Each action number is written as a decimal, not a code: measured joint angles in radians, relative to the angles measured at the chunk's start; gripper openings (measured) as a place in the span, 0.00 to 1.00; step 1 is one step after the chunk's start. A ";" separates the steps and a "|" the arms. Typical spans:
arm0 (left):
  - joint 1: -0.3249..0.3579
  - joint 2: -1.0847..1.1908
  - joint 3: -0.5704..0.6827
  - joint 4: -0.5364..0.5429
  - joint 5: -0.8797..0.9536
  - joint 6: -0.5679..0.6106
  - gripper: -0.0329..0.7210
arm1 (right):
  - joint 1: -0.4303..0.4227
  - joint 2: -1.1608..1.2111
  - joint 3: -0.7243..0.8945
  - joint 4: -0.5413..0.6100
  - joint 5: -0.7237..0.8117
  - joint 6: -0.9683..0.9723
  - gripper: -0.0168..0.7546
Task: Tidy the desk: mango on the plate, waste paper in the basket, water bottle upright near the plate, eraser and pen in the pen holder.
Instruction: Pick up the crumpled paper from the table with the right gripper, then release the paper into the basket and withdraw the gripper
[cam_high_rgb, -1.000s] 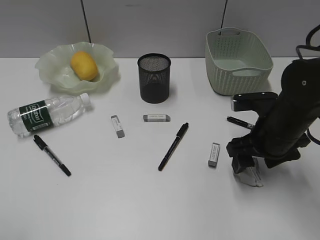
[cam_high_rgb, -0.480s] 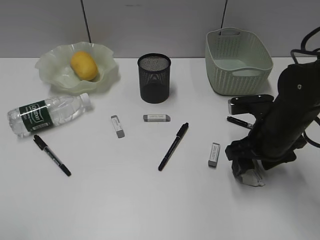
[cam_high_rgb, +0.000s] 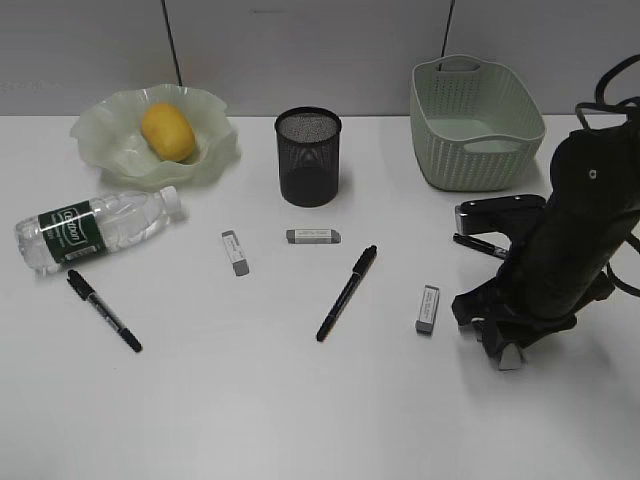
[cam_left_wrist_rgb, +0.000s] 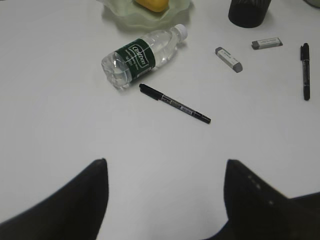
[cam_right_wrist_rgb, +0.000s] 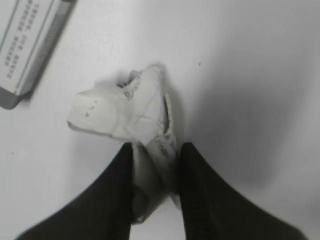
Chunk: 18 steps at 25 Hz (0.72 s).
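Note:
My right gripper (cam_right_wrist_rgb: 155, 150) is pressed down on the desk (cam_high_rgb: 250, 400) at the right, shut on the crumpled waste paper (cam_right_wrist_rgb: 120, 112), which bulges out beyond the fingertips. In the exterior view the paper (cam_high_rgb: 506, 357) barely shows under the right gripper (cam_high_rgb: 500, 350). The mango (cam_high_rgb: 168, 131) lies in the wavy plate (cam_high_rgb: 100, 135). Beside the plate, the water bottle (cam_high_rgb: 90, 228) lies on its side. My left gripper (cam_left_wrist_rgb: 165, 165) hangs open over bare desk, short of a pen (cam_left_wrist_rgb: 175, 104). The pen holder (cam_high_rgb: 308, 157) and basket (cam_high_rgb: 475, 150) stand at the back.
Three erasers (cam_high_rgb: 235, 252) (cam_high_rgb: 314, 236) (cam_high_rgb: 427, 308) lie mid-desk, the last just left of my right gripper. Another pen (cam_high_rgb: 347, 292) lies in the middle, and a third (cam_high_rgb: 480, 245) is partly behind the right arm. A grey wall runs behind the desk.
The right gripper's fingers have come together on the waste paper, and the arm has sunk slightly over it. Everything else on the desk is unmoved.

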 joint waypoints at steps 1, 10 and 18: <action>0.000 0.000 0.000 0.000 0.000 0.000 0.77 | 0.000 -0.001 0.000 -0.003 0.000 0.000 0.32; 0.000 0.000 0.000 0.000 0.000 0.000 0.77 | 0.000 -0.078 -0.008 -0.002 0.006 0.000 0.23; 0.000 0.000 0.000 0.000 0.000 0.000 0.76 | 0.000 -0.113 -0.172 -0.026 0.099 0.000 0.20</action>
